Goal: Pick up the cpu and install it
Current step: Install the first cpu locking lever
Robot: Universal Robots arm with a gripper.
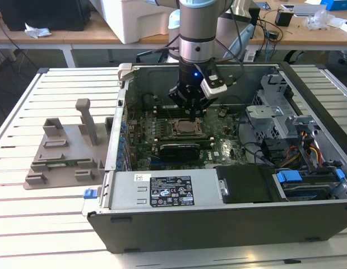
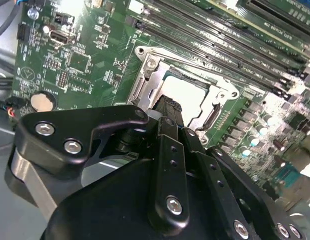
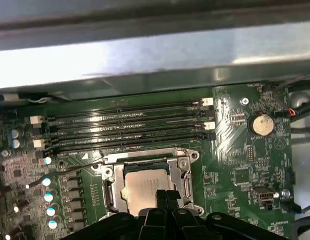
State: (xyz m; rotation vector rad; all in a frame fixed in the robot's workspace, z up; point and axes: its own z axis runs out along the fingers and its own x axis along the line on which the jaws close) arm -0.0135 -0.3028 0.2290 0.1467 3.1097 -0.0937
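Most of the job looks done: cpu [image 3: 144, 187] lies flat in the socket frame [image 3: 146, 157]; can't tell if it's latched. Fingers [image 3: 160, 197] pressed together just above it, apparently holding nothing. Grey holder [image 1: 64, 154] sits at 9 o'clock of the case [image 1: 218, 218], ext. view.

white slatted table [image 1: 27, 224]; behind it a wooden desk [image 1: 83, 36] carrying perhaps a white printer [image 1: 137, 19].

Even room light; bright glare on the case wall [image 3: 144, 55].
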